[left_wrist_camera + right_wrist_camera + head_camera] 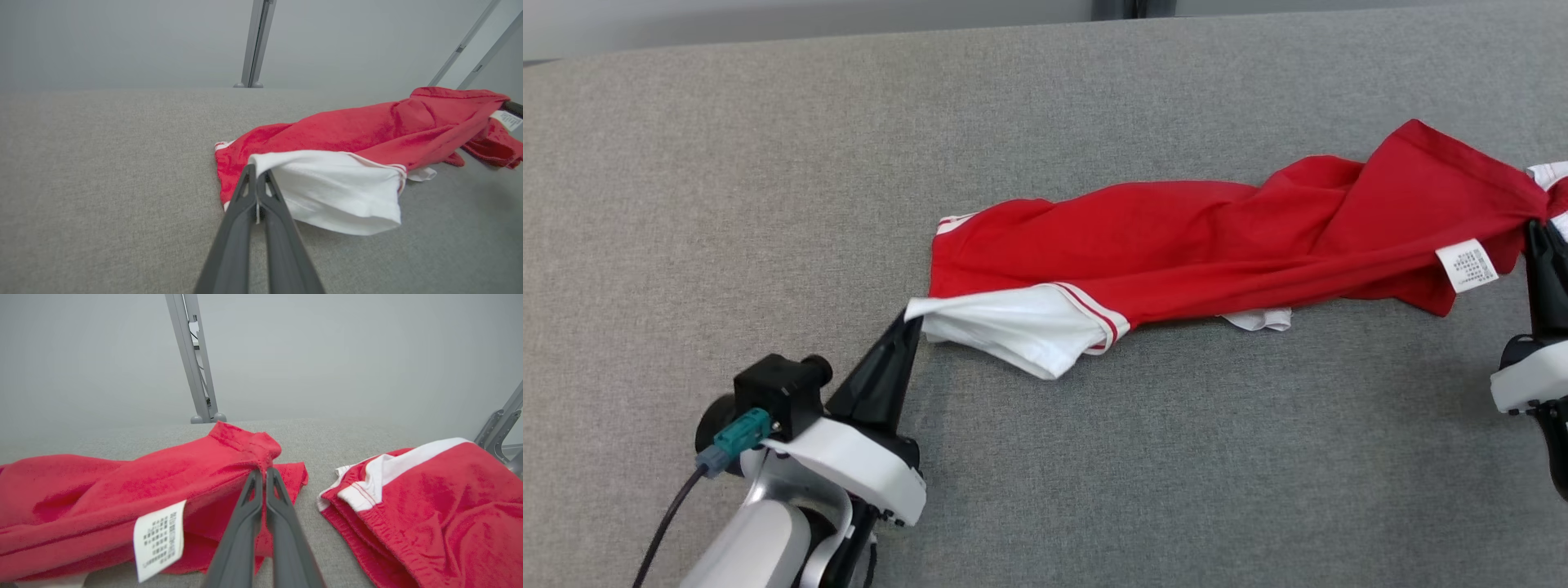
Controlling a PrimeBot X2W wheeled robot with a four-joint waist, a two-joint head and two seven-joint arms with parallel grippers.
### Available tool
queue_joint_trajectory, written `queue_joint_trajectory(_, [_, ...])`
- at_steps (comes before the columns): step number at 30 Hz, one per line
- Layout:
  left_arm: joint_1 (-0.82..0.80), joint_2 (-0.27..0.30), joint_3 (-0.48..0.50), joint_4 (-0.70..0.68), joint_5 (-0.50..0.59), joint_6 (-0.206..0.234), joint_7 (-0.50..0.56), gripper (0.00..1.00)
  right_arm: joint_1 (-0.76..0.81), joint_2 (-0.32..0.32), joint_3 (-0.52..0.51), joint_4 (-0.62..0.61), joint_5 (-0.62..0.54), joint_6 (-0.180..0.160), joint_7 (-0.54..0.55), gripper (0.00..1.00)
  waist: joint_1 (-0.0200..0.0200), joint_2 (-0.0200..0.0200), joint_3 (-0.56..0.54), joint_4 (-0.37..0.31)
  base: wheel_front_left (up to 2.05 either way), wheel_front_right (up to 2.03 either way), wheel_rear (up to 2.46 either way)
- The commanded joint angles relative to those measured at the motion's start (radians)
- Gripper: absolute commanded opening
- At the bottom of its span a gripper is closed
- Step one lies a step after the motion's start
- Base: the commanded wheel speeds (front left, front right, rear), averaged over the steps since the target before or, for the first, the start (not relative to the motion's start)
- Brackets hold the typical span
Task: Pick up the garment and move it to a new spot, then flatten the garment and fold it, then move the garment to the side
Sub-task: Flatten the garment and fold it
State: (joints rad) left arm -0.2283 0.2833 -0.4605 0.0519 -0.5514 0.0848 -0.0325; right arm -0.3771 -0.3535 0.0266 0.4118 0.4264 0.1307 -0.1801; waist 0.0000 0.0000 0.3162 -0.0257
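Observation:
A red garment (1217, 237) with white trim is stretched in a long twisted band across the grey surface (768, 163). My left gripper (913, 318) is shut on its white corner at the left end, as the left wrist view confirms (257, 173). At the right edge my right gripper (1538, 229) is shut on the red hem at the other end; in the right wrist view (263, 472) the fingers pinch that red fold. A white care label (1467, 265) hangs near the right end.
A second red and white piece of cloth (429, 498) lies just right of my right gripper. Metal frame posts (196, 359) stand beyond the far edge of the grey padded surface.

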Motion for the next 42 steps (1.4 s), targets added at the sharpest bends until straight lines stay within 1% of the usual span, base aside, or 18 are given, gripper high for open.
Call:
queue_joint_trajectory(1, [-0.027,0.011,0.011,-0.014,0.013,0.006,-0.012,0.00,0.006,-0.003,-0.011,-0.019,-0.011,0.000,0.009,0.00,0.0000,0.0000,-0.008,-0.004,0.00,0.00,0.00])
queue_joint_trajectory(6, [-0.104,0.024,0.034,-0.073,0.040,0.008,-0.043,0.00,-0.012,0.002,-0.046,-0.160,-0.058,0.000,0.078,0.00,0.0000,0.0000,-0.038,-0.009,0.00,0.00,0.00])
queue_joint_trajectory(11, [-0.242,0.036,0.058,-0.116,0.059,-0.007,-0.039,0.00,-0.076,-0.009,-0.068,-0.296,-0.096,0.000,0.158,0.00,0.0000,0.0000,-0.068,-0.009,0.00,0.00,0.00])
queue_joint_trajectory(16, [-0.455,0.050,0.096,-0.132,0.076,-0.023,-0.003,0.00,-0.195,-0.040,-0.074,-0.385,-0.111,0.000,0.227,0.00,0.0000,0.0000,-0.090,-0.005,0.00,0.00,0.00])
queue_joint_trajectory(20, [-0.632,0.058,0.118,-0.119,0.087,-0.036,0.032,0.00,-0.298,-0.063,-0.072,-0.405,-0.100,0.000,0.267,0.00,0.0000,0.0000,-0.104,-0.004,0.00,0.00,0.00])
queue_joint_trajectory(27, [-0.830,0.037,0.113,-0.009,0.070,-0.076,0.072,0.00,-0.412,-0.069,-0.045,-0.343,-0.074,0.000,0.294,0.00,0.0000,0.0000,-0.095,-0.001,0.00,0.00,0.00])
queue_joint_trajectory(32, [-0.938,0.008,0.088,0.133,0.061,-0.128,0.055,0.00,-0.496,-0.054,-0.018,-0.262,-0.050,0.000,0.281,0.00,0.0000,0.0000,-0.047,-0.003,0.00,0.00,0.00])
queue_joint_trajectory(36, [-1.053,-0.015,0.079,0.280,0.080,-0.155,-0.004,0.00,-0.605,-0.035,0.004,-0.153,-0.041,0.000,0.239,0.00,0.0000,0.0000,0.001,-0.009,0.00,0.00,0.00])
queue_joint_trajectory(42, [-1.244,-0.061,0.091,0.528,0.089,-0.176,-0.138,0.00,-0.812,0.037,0.026,0.055,-0.050,0.000,0.106,0.00,0.0000,0.0000,0.053,-0.023,0.00,0.00,0.00])
